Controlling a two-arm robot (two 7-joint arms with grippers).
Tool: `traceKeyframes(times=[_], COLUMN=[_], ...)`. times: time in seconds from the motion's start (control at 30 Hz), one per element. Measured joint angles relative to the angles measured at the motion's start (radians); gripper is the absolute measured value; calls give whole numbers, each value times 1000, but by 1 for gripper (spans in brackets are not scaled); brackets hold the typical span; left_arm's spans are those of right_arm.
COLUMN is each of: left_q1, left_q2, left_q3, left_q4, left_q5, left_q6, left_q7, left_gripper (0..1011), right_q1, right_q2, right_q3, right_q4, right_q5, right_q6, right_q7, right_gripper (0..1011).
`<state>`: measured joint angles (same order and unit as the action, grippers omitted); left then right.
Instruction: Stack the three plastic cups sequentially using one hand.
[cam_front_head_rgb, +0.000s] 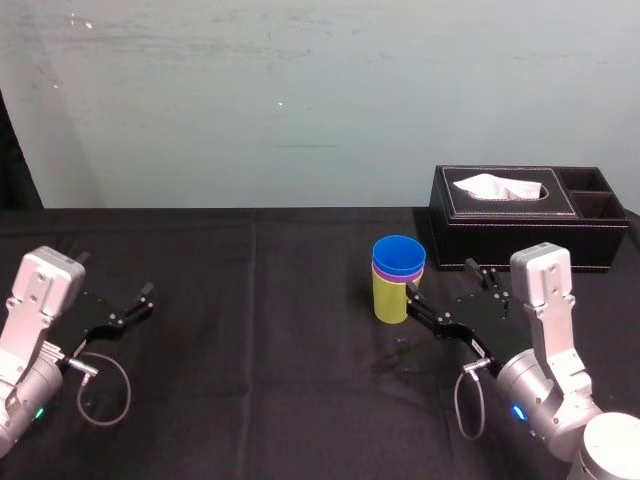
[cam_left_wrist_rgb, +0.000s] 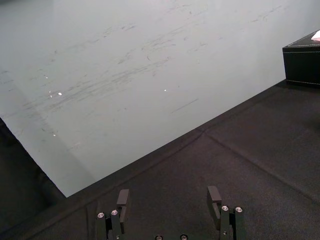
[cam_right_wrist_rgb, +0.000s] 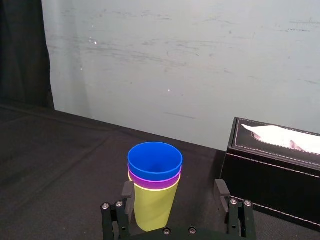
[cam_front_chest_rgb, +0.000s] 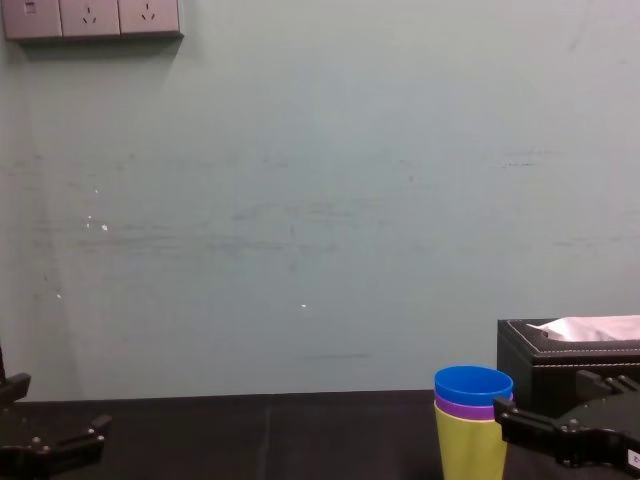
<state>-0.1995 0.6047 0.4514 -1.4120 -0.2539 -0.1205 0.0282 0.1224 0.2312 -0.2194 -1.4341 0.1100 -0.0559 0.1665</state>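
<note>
The three plastic cups stand nested in one upright stack on the black table. The yellow-green cup (cam_front_head_rgb: 390, 298) is at the bottom, the purple cup (cam_front_head_rgb: 396, 272) shows as a thin rim above it, and the blue cup (cam_front_head_rgb: 398, 254) is on top. In the right wrist view the stack (cam_right_wrist_rgb: 152, 200) stands just ahead of the fingers, closer to one finger than the other. My right gripper (cam_front_head_rgb: 442, 280) is open just right of the stack and holds nothing. The stack (cam_front_chest_rgb: 470, 430) also shows low in the chest view. My left gripper (cam_front_head_rgb: 115, 274) rests open at the far left, with nothing between its fingers (cam_left_wrist_rgb: 214, 196).
A black tissue box (cam_front_head_rgb: 520, 225) with a white tissue stands behind and to the right of the stack, close to my right arm. The black tablecloth (cam_front_head_rgb: 260, 350) runs back to a pale wall. Cables loop beside both wrists.
</note>
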Motion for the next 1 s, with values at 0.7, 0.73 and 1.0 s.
traceKeyframes(times=[0.7,0.73,1.0], left_q1=[0,0,0], left_q2=[0,0,0], left_q3=[0,0,0], left_q4=[0,0,0], left_q5=[0,0,0], left_q6=[0,0,0], left_q7=[0,0,0], left_gripper=[1000,1000,1000], right_q1=[0,0,0], right_q2=[1,1,1], right_q3=[0,0,0], right_q4=[0,0,0], right_q5=[2,2,2], right_q6=[2,2,2], right_q7=[1,1,1], right_gripper=[1002,1002,1002])
